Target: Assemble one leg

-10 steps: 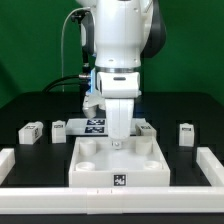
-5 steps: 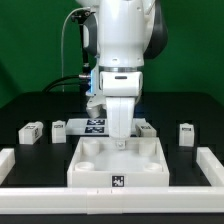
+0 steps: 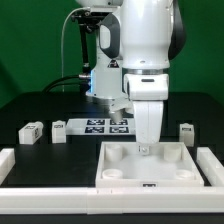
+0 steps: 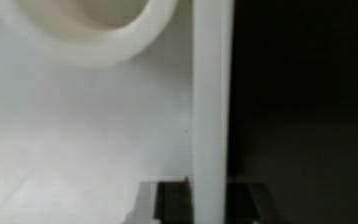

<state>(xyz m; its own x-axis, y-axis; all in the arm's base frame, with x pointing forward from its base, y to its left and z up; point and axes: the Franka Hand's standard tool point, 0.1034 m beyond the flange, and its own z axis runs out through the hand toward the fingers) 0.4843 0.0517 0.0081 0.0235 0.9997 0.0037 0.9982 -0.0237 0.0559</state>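
Three small white legs with tags stand on the black table: two at the exterior view's left (image 3: 31,132) (image 3: 58,130) and one at the right (image 3: 186,131). My gripper (image 3: 147,147) touches none of them. It is shut on the far edge of the large white square panel (image 3: 150,170), which lies flat at the front right. In the wrist view the panel's thin edge (image 4: 208,100) runs between my two dark fingers (image 4: 172,205), with my gripper (image 4: 208,192) closed on it. A round corner socket (image 4: 105,25) shows on the panel.
The marker board (image 3: 98,125) lies behind the panel, partly hidden by the arm. A low white wall (image 3: 50,205) borders the table along the front and both sides; the panel's right side is close to the right wall (image 3: 214,165).
The arm and the square panel it grips have slid together to the exterior view's right, from the middle toward the right wall. The legs have not moved.
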